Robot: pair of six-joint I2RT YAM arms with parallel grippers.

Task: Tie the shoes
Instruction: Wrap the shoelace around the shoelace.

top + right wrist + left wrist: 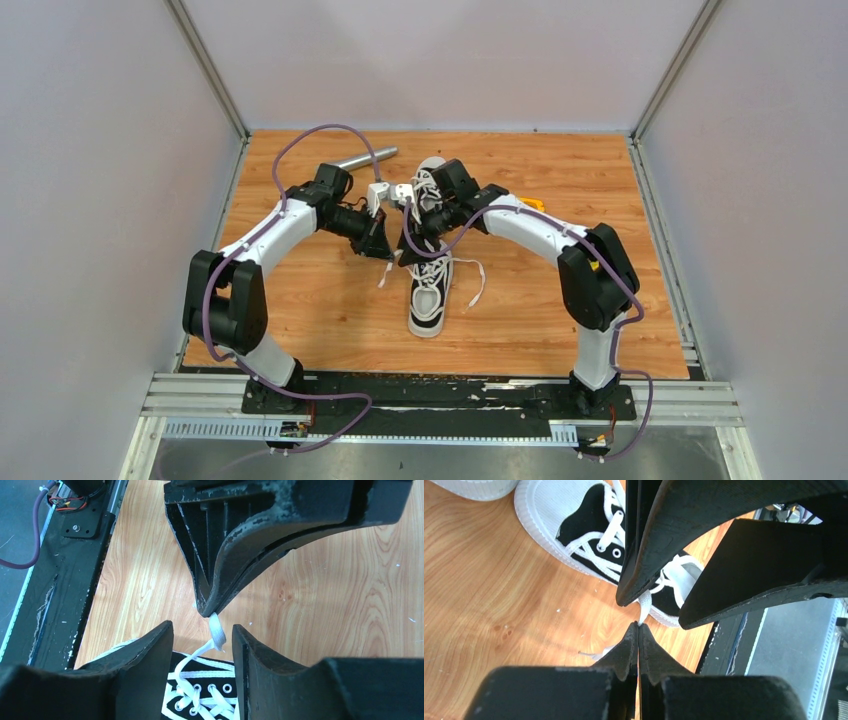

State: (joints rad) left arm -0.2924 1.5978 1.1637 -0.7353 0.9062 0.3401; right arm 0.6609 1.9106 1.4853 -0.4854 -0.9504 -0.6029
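Two black-and-white shoes lie mid-table, the near shoe (429,300) heel toward the arms and the far shoe (431,175) behind it. Both grippers meet just left of the near shoe. My left gripper (638,625) is shut on a white lace (644,607) that rises slack from the near shoe (589,535). My right gripper (202,632) is open, its fingers (150,652) on either side of that lace (216,630) without pinching it. The left gripper (207,611) holds the lace end just above. Laced eyelets of the shoe (210,692) show below.
A metal rod (362,158) lies at the back left of the wooden table (320,310). A yellow object (533,204) peeks out behind the right arm. Loose lace ends (478,280) trail beside the near shoe. Grey walls enclose three sides.
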